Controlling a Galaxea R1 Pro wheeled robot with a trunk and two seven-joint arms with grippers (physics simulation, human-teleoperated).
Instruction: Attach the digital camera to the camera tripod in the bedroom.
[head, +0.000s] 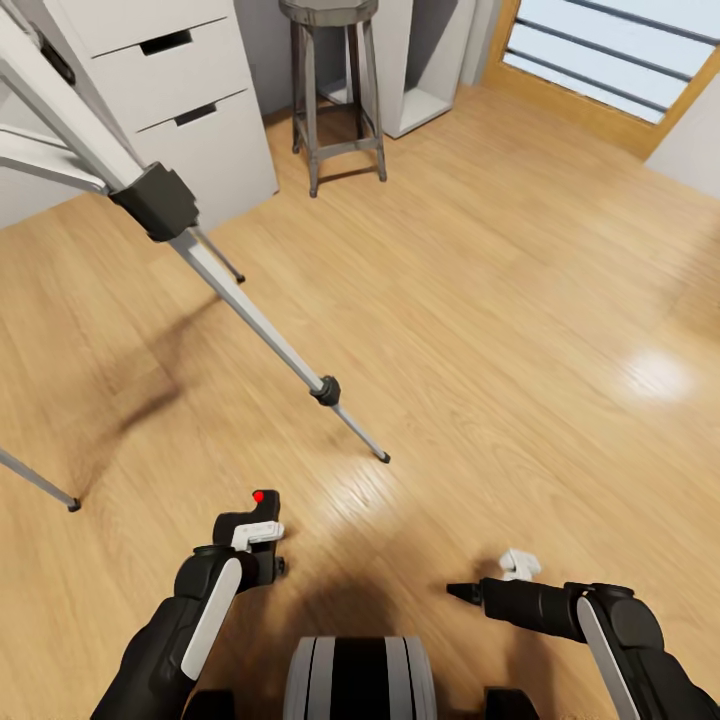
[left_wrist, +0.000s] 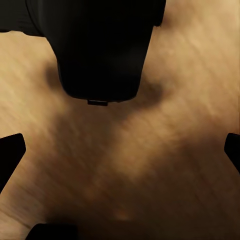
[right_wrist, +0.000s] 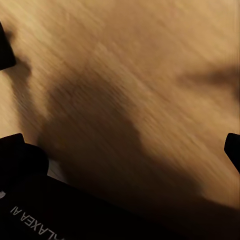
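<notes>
Beside the camera tripod (head: 240, 300), left jaws open and empty; right jaws apart.

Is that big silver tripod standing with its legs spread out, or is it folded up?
Spread. The camera tripod has legs splaying apart from its black joint, with separate feet planted on the wood floor.

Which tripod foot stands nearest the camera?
The foot ending the leg that slants toward the robot; the other visible feet stand farther from the digital camera.
</notes>
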